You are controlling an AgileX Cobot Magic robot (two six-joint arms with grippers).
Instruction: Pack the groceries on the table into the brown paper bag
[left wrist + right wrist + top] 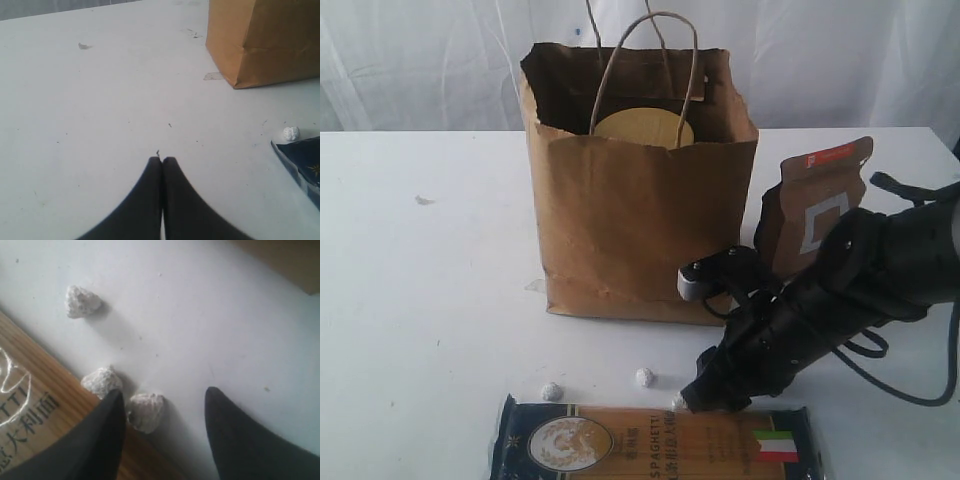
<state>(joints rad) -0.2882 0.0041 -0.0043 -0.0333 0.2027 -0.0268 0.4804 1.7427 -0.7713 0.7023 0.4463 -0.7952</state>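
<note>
The brown paper bag (640, 220) stands mid-table with a tan lid (642, 130) showing inside it. Just right of the bag stands the brown pouch (815, 205). The blue spaghetti packet (660, 445) lies flat at the table's front edge. Between bag and packet lie tiny foil balls (644, 377), (551, 390). My right gripper (698, 398) is down at the packet's far edge. It is open (165, 394), with one foil ball (146, 411) between its fingers, close to one finger and apart from the other. My left gripper (162, 160) is shut on nothing over bare table.
Two more foil balls (101, 381), (81, 301) lie along the packet's edge (30, 405). In the left wrist view I see the bag's lower corner (265, 45), a foil ball (291, 133) and the packet's corner (302, 162). A small scrap (424, 200) lies far left on the white table (430, 300).
</note>
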